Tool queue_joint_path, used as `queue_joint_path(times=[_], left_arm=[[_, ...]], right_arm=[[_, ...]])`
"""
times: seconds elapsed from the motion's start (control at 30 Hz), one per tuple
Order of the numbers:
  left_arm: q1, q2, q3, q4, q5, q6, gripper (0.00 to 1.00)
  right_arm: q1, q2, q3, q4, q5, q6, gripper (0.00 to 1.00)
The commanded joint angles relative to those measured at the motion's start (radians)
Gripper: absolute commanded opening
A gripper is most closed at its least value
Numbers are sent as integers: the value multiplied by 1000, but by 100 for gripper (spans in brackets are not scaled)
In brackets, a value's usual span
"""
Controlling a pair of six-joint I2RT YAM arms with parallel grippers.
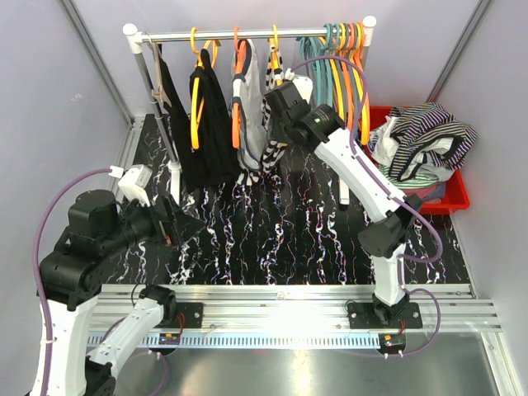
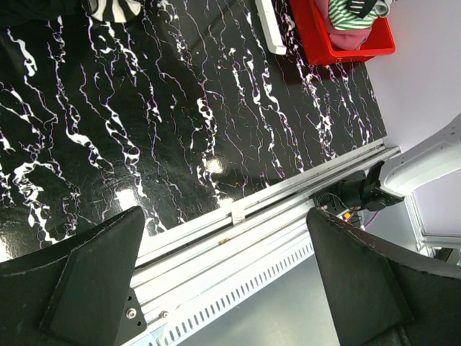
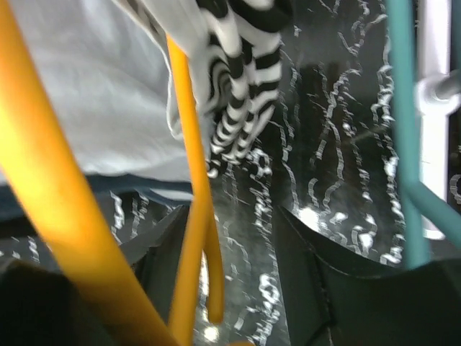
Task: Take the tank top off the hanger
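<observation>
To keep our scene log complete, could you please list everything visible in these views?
rack: one, white posts and metal bar, far side
black garments: two, black, rack's left
grey top: one, pale grey, orange hanger, rack's middle
striped tank top: one, black-and-white, yellow hanger, beside grey top
empty hangers: several, teal and orange, rack's right
bin: one, red, far right, holding striped clothes
table: one, black with white veins, under everything
left arm: one, black and white, near left, jaws open
right arm: one, white and black, at the yellow hanger, jaws apart around it
</observation>
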Motion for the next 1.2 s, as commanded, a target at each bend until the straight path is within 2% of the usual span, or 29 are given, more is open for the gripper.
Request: queue_joint_path(times=[0.0, 0.27, 0.4, 0.43, 0.47, 0.57, 0.67, 0.73, 0.8, 0.87, 0.9, 0.93, 1.03, 1.1, 1.13, 1.17], left_arm=[[-4, -16, -8, 41, -12, 15, 99], [-8, -28, -28, 53, -24, 14, 99], [-10, -37, -28, 47, -44, 20, 99], [-11, -39, -30, 46, -53, 18, 99], [-11, -45, -33, 43, -56, 20, 99], [-13, -54, -35, 41, -65, 18, 99], [-13, -62, -24, 41, -81, 18, 99], [-13, -66, -18, 43, -81, 18, 99], [-14, -66, -15, 52, -74, 14, 99], [-14, -65, -19, 60, -68, 9, 99], [-14, -65, -19, 60, -62, 8, 99], [-14, -63, -21, 60, -61, 8, 99], [-14, -62, -18, 60, -59, 6, 99], [-14, -65, -15, 61, -61, 1, 99], [-14, -66, -13, 64, -64, 3, 99], [-14, -68, -9, 64, -65, 0, 99]], right_arm=[[0, -144, -47, 34, 23, -79, 56], [-17, -150, -72, 99, -13, -283, 52], [-45, -118, -52, 88, -86, -325, 34], [-48, -103, -44, 87, -95, -332, 25], [-54, -95, -41, 85, -106, -338, 24], [-54, -77, -41, 87, -129, -375, 26], [-54, -110, -110, 155, -138, -412, 38], [-55, -155, -185, 238, -145, -426, 38], [-59, -178, -216, 292, -154, -432, 43], [-66, -187, -213, 300, -152, -430, 38], [-68, -188, -207, 301, -140, -435, 24], [-68, -188, -195, 300, -132, -435, 19], [-68, -199, -190, 303, -140, -446, 19], [-66, -213, -197, 315, -143, -444, 23], [-68, -228, -213, 320, -149, -443, 33], [-68, -236, -220, 326, -155, -444, 36]])
